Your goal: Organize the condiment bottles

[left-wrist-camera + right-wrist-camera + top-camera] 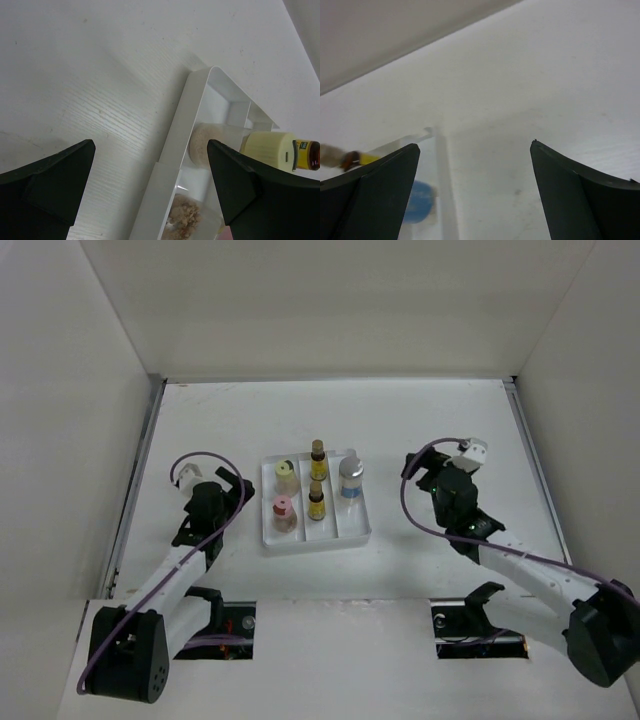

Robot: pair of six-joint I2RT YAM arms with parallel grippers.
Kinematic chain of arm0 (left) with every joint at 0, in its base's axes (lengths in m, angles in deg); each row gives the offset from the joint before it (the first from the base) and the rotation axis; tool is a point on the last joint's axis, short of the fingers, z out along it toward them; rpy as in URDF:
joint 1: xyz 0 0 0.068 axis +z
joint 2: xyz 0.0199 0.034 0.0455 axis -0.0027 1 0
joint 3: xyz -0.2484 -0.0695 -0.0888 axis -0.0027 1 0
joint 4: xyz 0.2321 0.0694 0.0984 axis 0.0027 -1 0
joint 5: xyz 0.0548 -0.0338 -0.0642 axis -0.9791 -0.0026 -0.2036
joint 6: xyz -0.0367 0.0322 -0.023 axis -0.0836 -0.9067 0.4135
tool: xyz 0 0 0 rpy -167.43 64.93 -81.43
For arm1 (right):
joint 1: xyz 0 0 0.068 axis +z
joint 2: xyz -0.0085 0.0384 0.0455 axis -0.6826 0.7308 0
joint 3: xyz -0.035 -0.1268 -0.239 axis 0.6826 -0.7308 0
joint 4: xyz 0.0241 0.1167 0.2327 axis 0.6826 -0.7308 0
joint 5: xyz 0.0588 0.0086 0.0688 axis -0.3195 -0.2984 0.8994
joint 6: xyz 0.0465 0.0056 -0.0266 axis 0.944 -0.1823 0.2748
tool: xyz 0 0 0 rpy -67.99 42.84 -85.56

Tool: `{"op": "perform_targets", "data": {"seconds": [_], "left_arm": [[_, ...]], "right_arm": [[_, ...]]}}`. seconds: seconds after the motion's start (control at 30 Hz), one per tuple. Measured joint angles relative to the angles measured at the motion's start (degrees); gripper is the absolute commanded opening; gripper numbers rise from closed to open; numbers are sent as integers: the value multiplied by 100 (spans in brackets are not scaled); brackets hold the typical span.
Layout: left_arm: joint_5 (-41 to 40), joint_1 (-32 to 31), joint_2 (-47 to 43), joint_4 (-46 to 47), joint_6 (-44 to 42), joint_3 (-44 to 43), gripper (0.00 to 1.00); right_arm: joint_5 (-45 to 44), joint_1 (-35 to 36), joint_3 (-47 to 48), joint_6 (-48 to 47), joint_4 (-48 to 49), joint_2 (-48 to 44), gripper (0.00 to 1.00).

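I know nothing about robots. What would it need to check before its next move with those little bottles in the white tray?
1. All five in the white tray: yellowish-top bottle, pink-top bottle, far amber bottle, near amber bottle, silver-capped jar: ok.
2. Sorted by kind, with the cream pair in the left slot, the amber pair in the middle and the jar on the right: ok.
3. Bottles standing upright: ok, seen from above.
4. Left gripper open and empty: ok.
5. Right gripper open and empty: ok.
6. Caps screwed tight: cannot tell.
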Motion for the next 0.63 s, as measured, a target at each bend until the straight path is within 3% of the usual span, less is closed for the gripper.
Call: {"op": "perform_targets", "data": {"seconds": [0.07,0.13,0.2,0.4,0.5,0.63], "left_arm": [[-17,0,0,-17,-4,-17,100],[-39,2,-4,-28,-4,-20,100],[-55,0,-13,-66,-7,-20,100],[-87,0,-26,-101,-17,-20,100],[-96,-31,-79,-107,-46,-20,100],[-120,-120,-184,-103,-85,-33,100]], "right_arm": [[13,-433,-317,238,-70,-76,70],[116,-798,-496,433,-133,-111,26],[304,-1027,-557,610,-136,-116,13],[828,-1152,-560,835,-79,-31,19],[960,-1139,-560,835,-44,52,29],[1008,-1029,-555,772,9,129,48]]}}
